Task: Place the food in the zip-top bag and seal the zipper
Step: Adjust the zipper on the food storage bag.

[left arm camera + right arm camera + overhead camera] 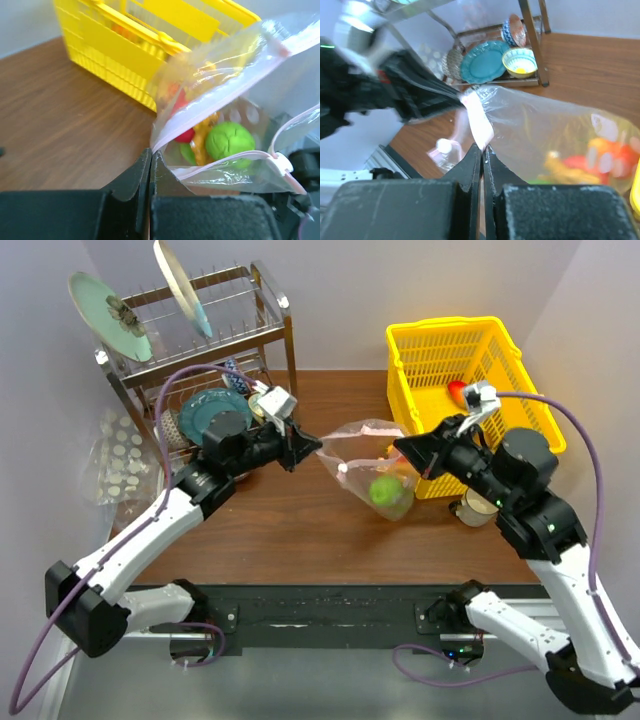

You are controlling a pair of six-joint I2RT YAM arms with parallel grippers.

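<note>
The clear zip-top bag [365,462] hangs above the table between my two grippers. It holds food: a green ball [386,491], also in the left wrist view [230,140], with red [183,135] and orange [201,145] pieces. My left gripper [312,446] is shut on the bag's left mouth edge [151,150]. My right gripper [402,447] is shut on the pink zipper strip [482,146]. The pink zipper [220,160] stands apart at the mouth, with a white slider [280,164] on it. The food shows blurred in the right wrist view [592,159].
A yellow basket [500,350] stands at the back right with a red piece [457,391] inside. A dish rack [275,335] with plates stands at the back left. A clear bag with white dots [118,455] lies at the left. A cup [476,508] sits near the right arm.
</note>
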